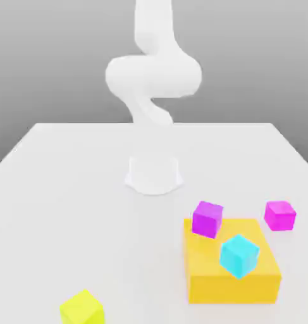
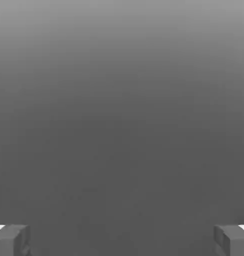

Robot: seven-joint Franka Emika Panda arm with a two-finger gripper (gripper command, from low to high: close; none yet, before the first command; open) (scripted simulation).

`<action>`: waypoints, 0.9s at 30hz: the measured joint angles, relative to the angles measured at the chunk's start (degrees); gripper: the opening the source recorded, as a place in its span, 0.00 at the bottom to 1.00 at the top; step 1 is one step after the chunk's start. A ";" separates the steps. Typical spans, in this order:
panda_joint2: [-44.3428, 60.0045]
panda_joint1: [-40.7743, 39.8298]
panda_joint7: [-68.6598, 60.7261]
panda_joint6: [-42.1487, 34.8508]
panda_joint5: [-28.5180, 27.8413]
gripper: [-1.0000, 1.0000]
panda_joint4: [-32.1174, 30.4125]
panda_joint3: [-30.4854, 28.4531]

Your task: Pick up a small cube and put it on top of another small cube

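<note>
A plain grey backdrop is hanging behind a pale white counter (image 1: 67, 190), and I am watching the arm (image 1: 153, 73) standing upright over its round base (image 1: 154, 175) at the far middle of that surface. In the hand view the two fingers (image 2: 11, 240) are sitting wide apart at the frame's corners, open and gripping nothing, facing only grey.

The hot-pink cube (image 1: 280, 215) I am after is resting on the counter at about four o'clock from the base, toward the exterior view's right, close to that edge. It has no long axis to favour, and its faces are turned slightly off the counter's edges. Just beside it, at its seven o'clock, the big yellow block (image 1: 232, 272) is carrying a cyan cube (image 1: 239, 255) and a purpler magenta cube (image 1: 207, 219) at its far corner. A yellow-green cube (image 1: 82, 309) is lying well apart at the near left.

I judge the reach must swing down and right; open room lies around the pink cube except on the block's side.
</note>
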 joint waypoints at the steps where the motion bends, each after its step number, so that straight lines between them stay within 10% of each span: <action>1: 2.36 2.02 -1.98 1.45 0.24 0.50 -1.31 0.74; 20: 41.81 32.88 -30.05 25.73 -2.49 0.50 -23.46 18.42; 27: 56.57 41.75 -21.50 36.91 -15.96 0.50 -21.97 7.11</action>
